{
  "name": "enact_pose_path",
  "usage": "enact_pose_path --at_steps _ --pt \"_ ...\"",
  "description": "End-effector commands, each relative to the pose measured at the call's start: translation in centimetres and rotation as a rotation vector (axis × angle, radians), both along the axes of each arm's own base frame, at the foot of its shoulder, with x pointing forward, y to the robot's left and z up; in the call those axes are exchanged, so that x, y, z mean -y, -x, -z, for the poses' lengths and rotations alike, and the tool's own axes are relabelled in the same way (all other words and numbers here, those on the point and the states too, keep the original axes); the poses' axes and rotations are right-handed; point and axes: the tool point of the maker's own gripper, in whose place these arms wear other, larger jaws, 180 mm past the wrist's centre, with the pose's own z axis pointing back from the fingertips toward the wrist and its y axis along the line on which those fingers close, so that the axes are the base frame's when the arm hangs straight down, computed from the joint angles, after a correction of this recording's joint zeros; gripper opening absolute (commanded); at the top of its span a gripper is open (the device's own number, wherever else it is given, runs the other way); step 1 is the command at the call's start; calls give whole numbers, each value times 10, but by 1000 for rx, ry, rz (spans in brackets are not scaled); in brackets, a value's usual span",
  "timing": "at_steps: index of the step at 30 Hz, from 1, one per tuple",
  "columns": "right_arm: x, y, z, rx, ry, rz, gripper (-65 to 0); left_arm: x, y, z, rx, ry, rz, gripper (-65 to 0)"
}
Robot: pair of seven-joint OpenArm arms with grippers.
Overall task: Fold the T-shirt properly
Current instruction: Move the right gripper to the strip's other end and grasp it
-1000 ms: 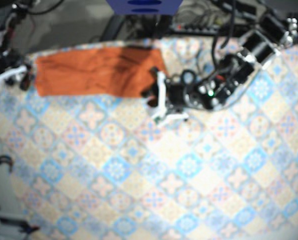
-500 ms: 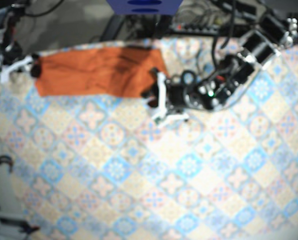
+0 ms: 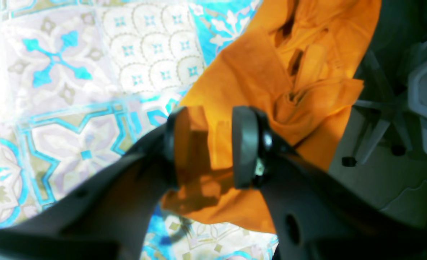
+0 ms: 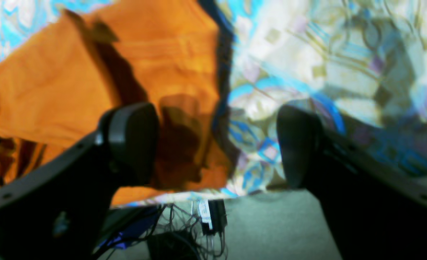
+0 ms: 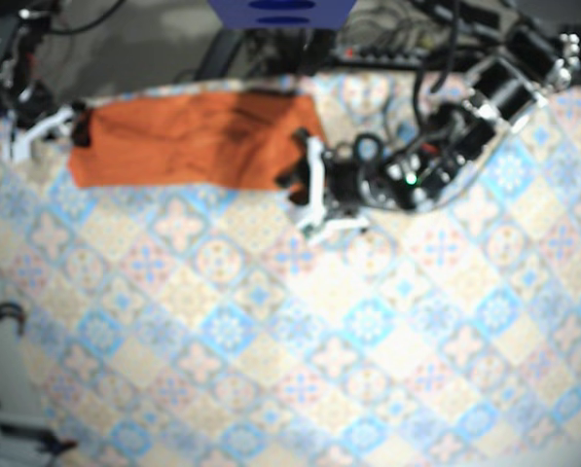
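Observation:
The orange T-shirt (image 5: 193,136) lies folded as a long strip along the table's far edge. My left gripper (image 5: 295,185) sits at the strip's near right corner. In the left wrist view its fingers (image 3: 244,144) stand a little apart with orange cloth (image 3: 256,72) showing between them, so the left gripper (image 3: 208,144) looks open. My right gripper (image 5: 71,131) is at the strip's left end. The right gripper (image 4: 217,144) is wide open, one finger (image 4: 132,133) over the shirt (image 4: 54,90), the other over the tablecloth.
A patterned blue and cream tablecloth (image 5: 348,331) covers the table. The table edge runs just past the shirt; beyond it are floor cables (image 4: 184,231) and a chair base (image 3: 379,108). A blue object (image 5: 280,12) stands behind the table.
My right gripper has moved down and to the right, reaching the shirt's left end. The left arm and the shirt have stayed put.

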Motion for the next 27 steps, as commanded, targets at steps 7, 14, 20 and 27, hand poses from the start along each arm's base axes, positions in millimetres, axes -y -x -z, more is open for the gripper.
enact_pose_path --at_steps 7,14,20,27 --pt "10 -12 -16 77 25 8 -144 2 -10 -13 39 27 -3 -442" --pt "10 -11 -15 70 24 6 -44 2 -10 -12 38 26 -4 -442" --pt "8 -18 -23 130 -45 48 0 2 -10 -12 39 25 -5 -442" --pt "25 -21 -40 211 -185 145 0 2 -10 -12 39 25 -5 -442"
